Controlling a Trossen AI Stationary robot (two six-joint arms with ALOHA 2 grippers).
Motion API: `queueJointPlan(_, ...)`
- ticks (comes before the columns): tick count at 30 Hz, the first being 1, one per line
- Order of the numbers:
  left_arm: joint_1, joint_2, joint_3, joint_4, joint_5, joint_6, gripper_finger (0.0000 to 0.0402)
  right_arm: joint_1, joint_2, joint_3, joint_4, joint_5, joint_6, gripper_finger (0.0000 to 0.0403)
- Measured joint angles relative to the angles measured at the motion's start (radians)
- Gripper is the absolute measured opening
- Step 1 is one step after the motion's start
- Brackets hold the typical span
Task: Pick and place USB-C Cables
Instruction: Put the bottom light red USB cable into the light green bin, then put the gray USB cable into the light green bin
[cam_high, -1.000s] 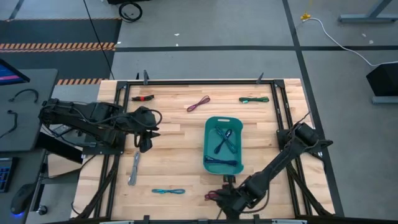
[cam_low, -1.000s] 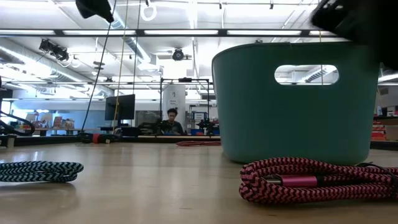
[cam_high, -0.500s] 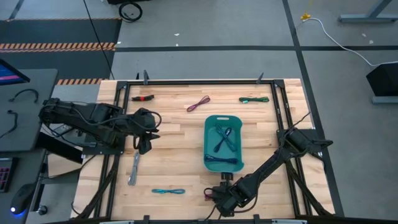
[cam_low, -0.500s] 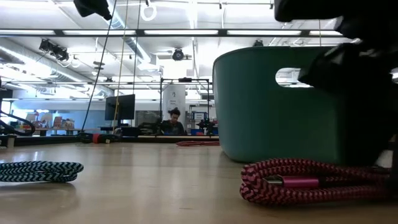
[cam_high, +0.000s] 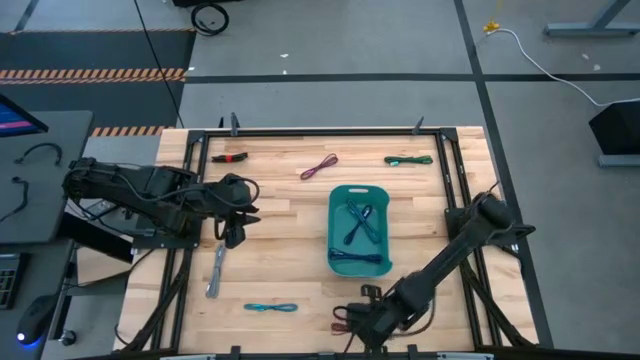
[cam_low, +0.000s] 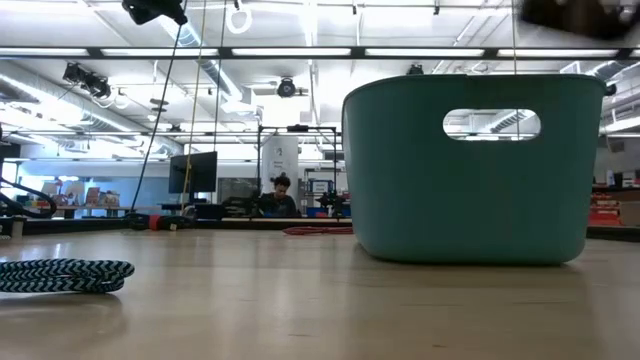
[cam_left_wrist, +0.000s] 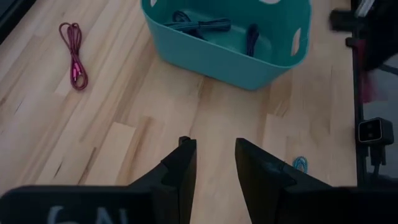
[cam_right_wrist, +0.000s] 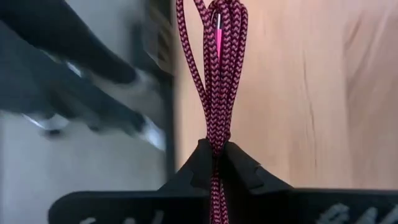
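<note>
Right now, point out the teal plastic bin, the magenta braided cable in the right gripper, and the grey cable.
teal plastic bin (cam_low: 470, 200), low view, facing wall.
magenta braided cable (cam_right_wrist: 219, 74), right wrist view, hanging strands.
grey cable (cam_high: 216, 272), high view, bundle middle.

Magenta braided USB-C cable bundle (cam_right_wrist: 219, 74) pinched between the right gripper (cam_right_wrist: 214, 163) fingers, hanging lengthwise beyond them, lifted off the wooden table, dark cables in the teal plastic bin (cam_high: 340, 225) just beyond

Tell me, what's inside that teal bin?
The teal bin holds several dark blue and purple coiled cables. They overlap, so an exact count, and anything beneath them, stays hidden.
</note>
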Motion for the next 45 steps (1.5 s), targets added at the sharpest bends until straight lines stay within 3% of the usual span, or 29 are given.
queueJointPlan(6,0.0,0.0,0.0,0.059,0.0,0.003,0.0117,-0.06,-0.217,0.019,-0.023,0.145,0.102,0.0016)
queueJointPlan(11,0.0,0.0,0.0,0.149,-0.004,0.041,0.0117,-0.222,-0.327,-0.01,-0.251,0.239,0.136,0.0016)
queueJointPlan(17,0.003,0.0,0.0,0.199,-0.037,0.081,0.0117,-0.44,-0.336,-0.109,-0.34,0.145,0.077,0.0016)
queueJointPlan(22,0.002,0.0,0.0,0.203,-0.042,0.08,0.0117,-0.52,-0.321,-0.278,-0.174,0.034,0.066,0.0016)
queueJointPlan(28,0.002,0.0,0.0,0.214,-0.058,0.081,0.0117,-0.563,-0.313,-0.4,-0.082,0.037,0.164,0.005)
queueJointPlan(35,0.002,0.0,0.0,0.215,-0.087,0.081,0.0117,-0.579,-0.313,-0.416,-0.055,0.055,0.163,0.0114)
queueJointPlan(40,0.003,0.0,0.0,0.216,-0.114,0.076,0.0117,-0.579,-0.337,-0.395,-0.067,0.048,0.061,0.0146)
queueJointPlan(45,0.005,0.0,0.0,0.217,-0.206,0.029,0.0117,-0.528,-0.466,-0.386,-0.047,0.15,-0.05,0.0145)
